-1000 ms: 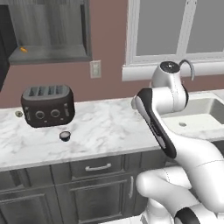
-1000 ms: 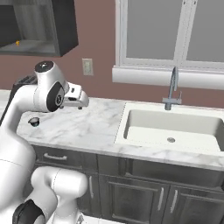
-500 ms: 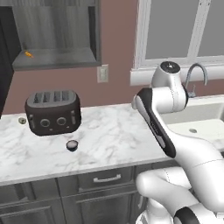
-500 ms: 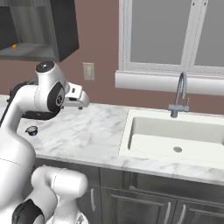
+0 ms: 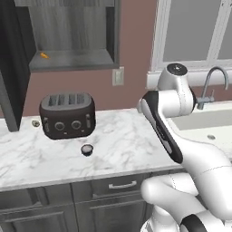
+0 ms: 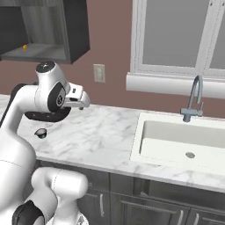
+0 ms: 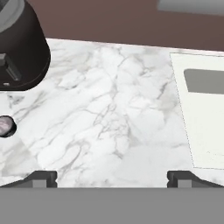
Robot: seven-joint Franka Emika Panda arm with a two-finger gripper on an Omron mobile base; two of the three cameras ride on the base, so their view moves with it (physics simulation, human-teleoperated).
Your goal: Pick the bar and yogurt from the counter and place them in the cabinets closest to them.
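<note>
The yogurt [image 5: 87, 149] is a tiny dark cup with a pale rim, standing on the white marble counter [image 5: 127, 145] just in front of the toaster. It also sits at the counter's left in the right base view, yogurt [image 6: 41, 132], and at the left edge of the hand view, yogurt [image 7: 5, 126]. My gripper [image 6: 85, 102] hovers well above the counter, right of the yogurt. It is open, gripper [image 7: 111, 179], with nothing between its wide-set fingertips [image 7: 41, 178]. An open dark cabinet [image 5: 68, 36] hangs above the toaster. The bar is out of view.
A black toaster [image 5: 67, 115] stands at the back of the counter under the cabinet. A small orange thing [image 5: 44, 55] lies on the cabinet shelf. A tiny greenish-yellow round thing [image 5: 35, 123] sits left of the toaster. The sink [image 6: 184, 140] and faucet [image 6: 193, 99] lie to the right.
Both base views have slid: toaster, yogurt and sink shift rightward in frame, so the camera has moved. The arm keeps its pose and the gripper stays open.
</note>
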